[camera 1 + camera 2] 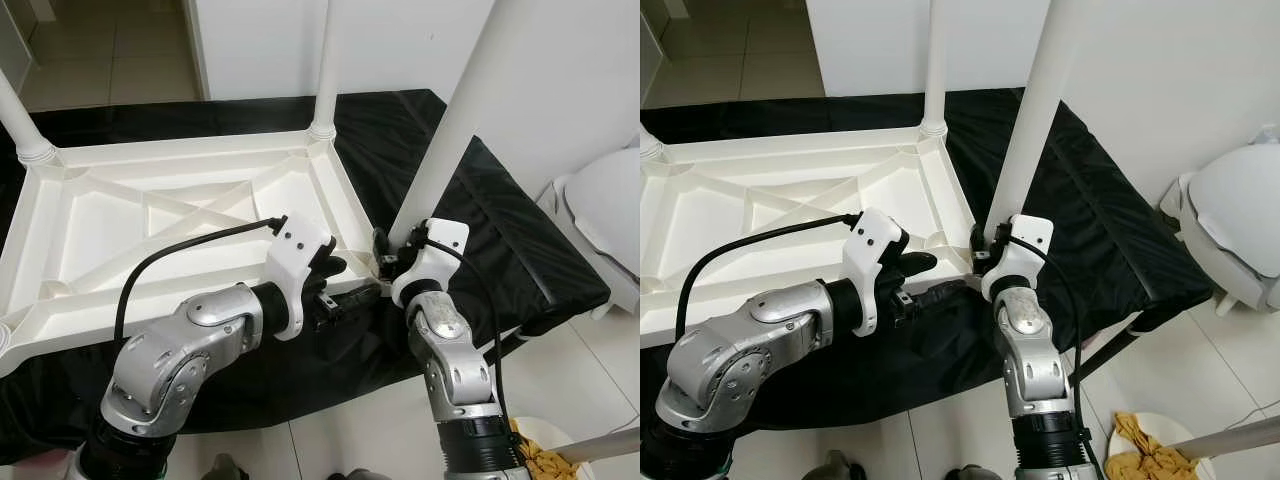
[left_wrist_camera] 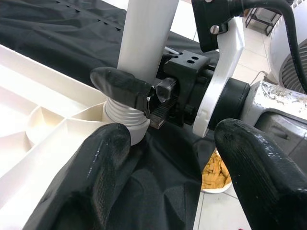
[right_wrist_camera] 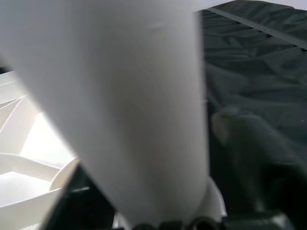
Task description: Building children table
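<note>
A white plastic table top (image 1: 150,200) lies upside down on a black cloth (image 1: 500,220). At its near right corner a white table leg (image 1: 450,130) stands tilted, with its ribbed lower end (image 2: 122,115) sitting at the corner socket. My right gripper (image 1: 385,255) is shut on this leg just above the socket; one of its fingers (image 2: 122,86) presses against the tube. The leg (image 3: 120,105) looms close in the right wrist view. My left gripper (image 1: 340,285) hovers open over the table's near edge, just left of the leg, touching nothing.
Two more legs stand upright in the far corners (image 1: 322,70) (image 1: 20,120). A white rounded appliance (image 1: 610,200) stands on the floor to the right. A white tub with a crumpled yellow cloth (image 1: 545,460) sits on the tiles near my right arm. A white wall rises behind.
</note>
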Robot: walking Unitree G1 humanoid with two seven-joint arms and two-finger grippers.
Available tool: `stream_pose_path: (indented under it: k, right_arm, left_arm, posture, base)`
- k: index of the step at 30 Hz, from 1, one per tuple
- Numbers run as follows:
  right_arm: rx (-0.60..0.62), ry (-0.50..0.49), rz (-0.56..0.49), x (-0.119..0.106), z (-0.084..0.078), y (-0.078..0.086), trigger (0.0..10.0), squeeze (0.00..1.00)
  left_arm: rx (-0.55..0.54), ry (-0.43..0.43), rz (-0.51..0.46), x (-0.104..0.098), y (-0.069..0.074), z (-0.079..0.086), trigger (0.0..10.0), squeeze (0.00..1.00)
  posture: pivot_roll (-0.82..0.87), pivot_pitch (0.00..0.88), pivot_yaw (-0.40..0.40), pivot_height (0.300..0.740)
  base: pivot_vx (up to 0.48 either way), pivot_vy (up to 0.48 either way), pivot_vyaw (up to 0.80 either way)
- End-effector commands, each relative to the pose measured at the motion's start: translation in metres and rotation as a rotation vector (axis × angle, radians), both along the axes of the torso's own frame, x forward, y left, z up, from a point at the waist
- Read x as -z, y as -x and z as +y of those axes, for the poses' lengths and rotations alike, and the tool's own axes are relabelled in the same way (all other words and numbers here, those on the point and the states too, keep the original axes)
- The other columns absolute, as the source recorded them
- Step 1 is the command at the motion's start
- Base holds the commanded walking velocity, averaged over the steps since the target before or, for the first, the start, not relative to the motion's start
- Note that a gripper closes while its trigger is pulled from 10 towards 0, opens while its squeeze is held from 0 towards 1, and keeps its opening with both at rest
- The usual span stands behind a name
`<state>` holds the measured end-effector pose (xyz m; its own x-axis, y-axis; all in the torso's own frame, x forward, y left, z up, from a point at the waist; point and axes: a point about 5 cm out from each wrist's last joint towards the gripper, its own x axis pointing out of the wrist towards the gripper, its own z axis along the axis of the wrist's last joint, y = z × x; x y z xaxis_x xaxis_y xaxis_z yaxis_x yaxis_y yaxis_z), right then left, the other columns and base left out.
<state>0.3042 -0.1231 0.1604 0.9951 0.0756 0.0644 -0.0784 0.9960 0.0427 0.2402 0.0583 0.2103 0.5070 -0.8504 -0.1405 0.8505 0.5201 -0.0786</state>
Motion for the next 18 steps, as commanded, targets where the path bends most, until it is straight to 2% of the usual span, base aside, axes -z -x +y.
stream_pose_path:
  k: [1, 6, 10, 11, 12, 13, 14, 16, 18]
  right_arm:
    - [-0.039, -0.021, 0.021, 0.003, -0.003, -0.001, 10.0, 1.0]
    - [-0.186, -0.017, -0.015, -0.005, -0.005, -0.002, 10.0, 1.0]
    - [-0.241, -0.001, -0.018, -0.007, -0.01, -0.004, 10.0, 1.0]
    - [-0.293, 0.016, -0.022, -0.008, -0.013, -0.005, 10.0, 0.29]
    - [-0.293, 0.016, -0.022, -0.008, -0.013, -0.005, 10.0, 0.29]
    - [-0.361, 0.032, -0.03, -0.009, -0.015, -0.006, 10.0, 0.0]
    - [-0.361, 0.032, -0.03, -0.009, -0.015, -0.006, 10.0, 0.0]
    - [-0.466, 0.059, -0.041, -0.01, -0.019, -0.008, 10.0, 0.0]
    - [-0.497, 0.068, -0.044, -0.01, -0.02, -0.008, 10.0, 0.0]
  left_arm:
    - [0.014, 0.001, -0.001, 0.0, 0.0, -0.001, 10.0, 0.0]
    - [0.007, 0.004, -0.003, -0.001, -0.001, -0.001, 10.0, 0.0]
    - [0.004, 0.009, -0.005, -0.002, -0.001, -0.001, 10.0, 0.0]
    - [0.003, 0.011, -0.004, -0.002, 0.0, -0.001, 10.0, 0.0]
    - [0.003, 0.011, -0.004, -0.002, 0.0, -0.001, 10.0, 0.0]
    - [0.001, 0.011, -0.004, -0.002, 0.0, -0.001, 10.0, 0.0]
    - [0.001, 0.011, -0.004, -0.002, 0.0, -0.001, 10.0, 0.0]
    - [-0.001, 0.012, -0.003, -0.002, 0.0, 0.0, 10.0, 0.0]
    - [-0.001, 0.013, -0.003, -0.002, 0.0, 0.0, 10.0, 0.0]
  posture:
    - [-0.02, 0.07, -0.06, 0.74]
    - [-0.02, 0.064, -0.059, 0.74]
    - [-0.02, 0.06, -0.059, 0.74]
    - [-0.02, 0.06, -0.06, 0.74]
    - [-0.02, 0.06, -0.06, 0.74]
    - [-0.01, 0.056, -0.06, 0.74]
    - [-0.01, 0.056, -0.06, 0.74]
    - [-0.01, 0.054, -0.058, 0.74]
    - [-0.01, 0.054, -0.058, 0.74]
  base:
    - [0.0, 0.0, 0.0]
    - [0.0, 0.0, 0.0]
    - [0.0, 0.0, 0.0]
    - [0.0, 0.0, 0.0]
    - [0.0, 0.0, 0.0]
    - [0.0, 0.0, 0.0]
    - [0.0, 0.0, 0.0]
    - [0.0, 0.0, 0.0]
    - [0.0, 0.0, 0.0]
